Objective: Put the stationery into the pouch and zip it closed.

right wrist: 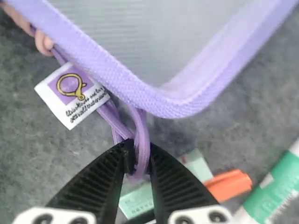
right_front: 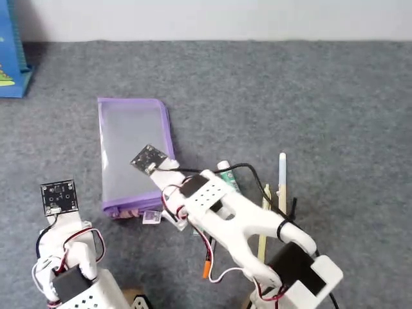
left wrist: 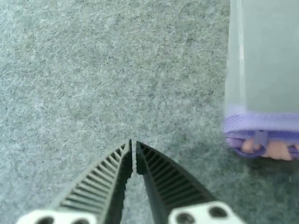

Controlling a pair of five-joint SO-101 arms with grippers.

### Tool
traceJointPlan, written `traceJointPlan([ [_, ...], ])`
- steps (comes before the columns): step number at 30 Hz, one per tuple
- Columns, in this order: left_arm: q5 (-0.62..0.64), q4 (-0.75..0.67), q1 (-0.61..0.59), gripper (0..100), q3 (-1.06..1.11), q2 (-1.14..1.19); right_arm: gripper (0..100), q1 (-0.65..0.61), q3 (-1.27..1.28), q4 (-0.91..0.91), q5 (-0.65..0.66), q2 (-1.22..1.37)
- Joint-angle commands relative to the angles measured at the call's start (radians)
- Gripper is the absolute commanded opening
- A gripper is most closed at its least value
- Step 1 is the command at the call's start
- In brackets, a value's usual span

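Grey felt is lying under the pouch [right_front: 132, 151], and my right gripper [right wrist: 138, 151] is pinching its loop [right wrist: 140, 123]. My left gripper [left wrist: 133, 147] is hanging pressed together beside it, holding nothing, so any tug risks dragging the whole pouch; pens [right_front: 282, 174] are lying outside.

one purple pouch [right_front: 132, 148], one white tag [right wrist: 72, 93], one green marker [right wrist: 273, 189], one pale pen [right_front: 282, 168], one yellow pencil [right_front: 264, 219]

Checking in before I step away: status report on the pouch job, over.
Left jaws shut, empty, beside the pouch. Right jaws shut on the pouch's purple loop. Marker and pens outside, on the carpet.
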Motion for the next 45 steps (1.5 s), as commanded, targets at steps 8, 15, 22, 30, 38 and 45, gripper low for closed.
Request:
traceJointPlan([
  [8, -0.023, 0.006, 0.015, 2, -0.013, -0.015, 0.9, 0.196, -0.057, 0.151, 0.06, -0.185],
  [15, -0.144, 0.049, 0.147, 12, -0.071, -0.015, 0.9, 0.243, -0.055, 0.209, 0.06, -0.32],
  [22, -0.098, 0.058, 0.181, 23, -0.12, -0.015, 0.9, 0.242, -0.055, 0.217, 0.054, -0.449],
  [30, 0.046, 0.051, 0.47, 23, -0.124, -0.015, 0.9, 0.236, -0.055, 0.219, 0.051, -0.642],
  [38, 0.101, 0.049, 0.66, 23, -0.136, -0.015, 0.9, 0.234, -0.054, 0.259, 0.003, -0.796],
  [45, 0.1, -0.002, 0.804, 23, -0.058, -0.015, 0.9, 0.182, -0.054, 0.285, -0.002, -0.808],
])
